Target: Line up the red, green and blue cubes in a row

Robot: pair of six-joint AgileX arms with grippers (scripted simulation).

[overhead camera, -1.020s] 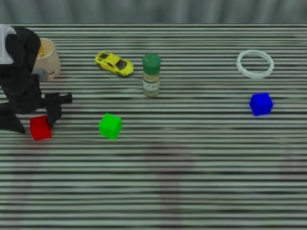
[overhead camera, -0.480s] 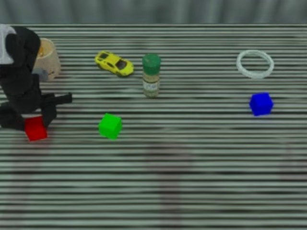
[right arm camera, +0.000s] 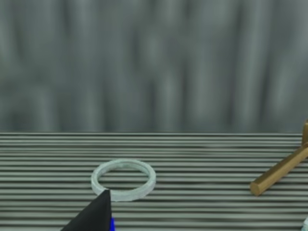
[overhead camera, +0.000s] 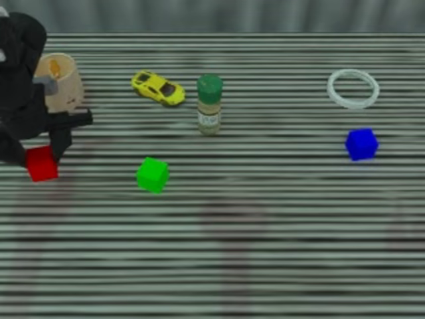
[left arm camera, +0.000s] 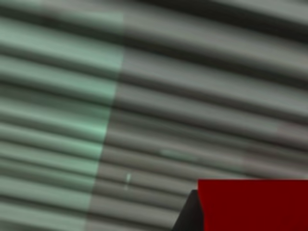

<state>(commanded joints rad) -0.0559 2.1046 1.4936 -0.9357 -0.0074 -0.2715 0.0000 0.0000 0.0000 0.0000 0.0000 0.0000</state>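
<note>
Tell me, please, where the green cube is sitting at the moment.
In the top view the green cube sits left of centre on the striped table, between the red cube and the spice jar, nearer the camera than the yellow toy car.

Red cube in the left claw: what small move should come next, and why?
Probably carry the red cube, gripped in the left claw at the table's left edge, rightward toward the green cube; the blue cube sits far right, so no row exists yet.

The red cube (overhead camera: 41,164) lies far left, the green cube (overhead camera: 153,175) right of it, the blue cube (overhead camera: 361,143) far right.
</note>
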